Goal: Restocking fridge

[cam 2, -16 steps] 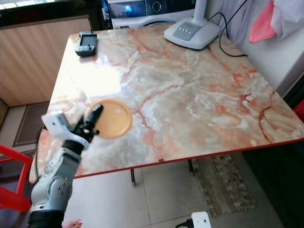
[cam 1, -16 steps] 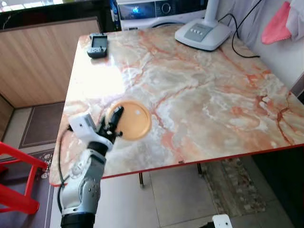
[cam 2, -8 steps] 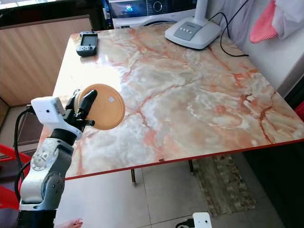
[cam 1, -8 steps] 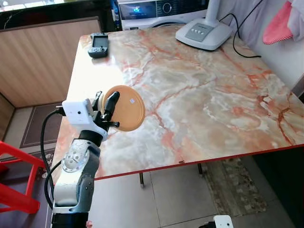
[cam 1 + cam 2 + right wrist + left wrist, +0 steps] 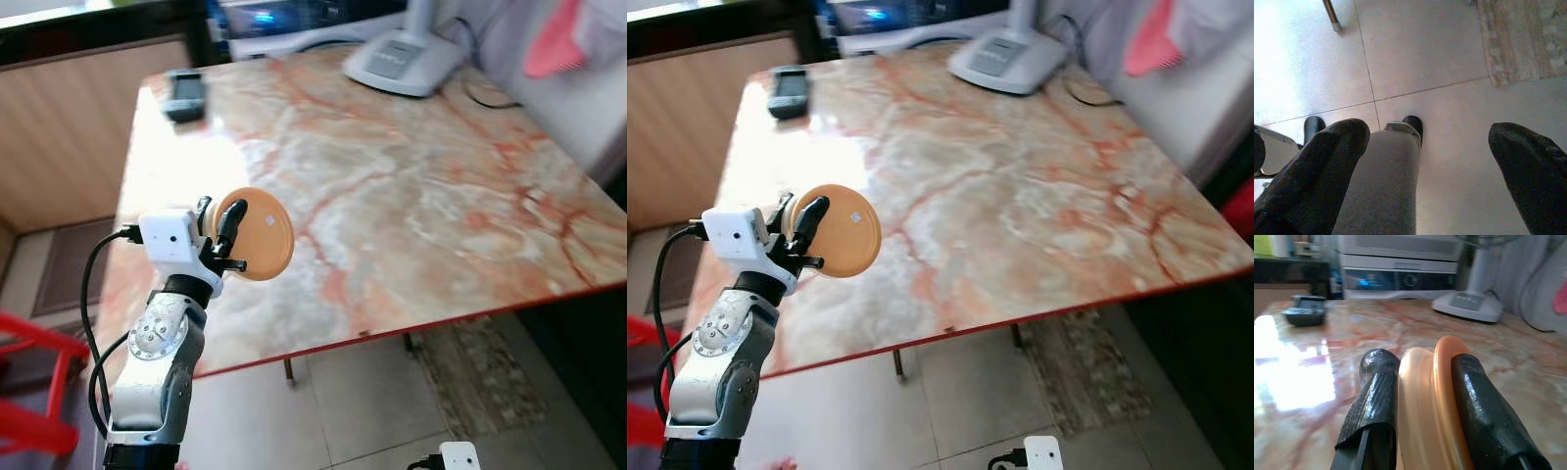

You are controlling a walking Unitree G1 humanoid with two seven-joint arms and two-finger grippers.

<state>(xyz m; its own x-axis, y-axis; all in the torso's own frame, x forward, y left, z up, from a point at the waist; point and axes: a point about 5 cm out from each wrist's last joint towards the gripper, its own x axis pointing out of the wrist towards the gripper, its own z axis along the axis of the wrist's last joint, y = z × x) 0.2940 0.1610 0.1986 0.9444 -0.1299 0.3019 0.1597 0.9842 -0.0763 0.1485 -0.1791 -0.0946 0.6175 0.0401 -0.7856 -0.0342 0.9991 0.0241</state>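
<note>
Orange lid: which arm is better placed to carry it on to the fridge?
Left. The left tool is already shut on the orange lid, holding it on edge above the marble table. The right tool hangs open, pointing down at the floor tiles, so using it would probably need a handover.

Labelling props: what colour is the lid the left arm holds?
Orange lid, clearest in the left eye view.
</note>
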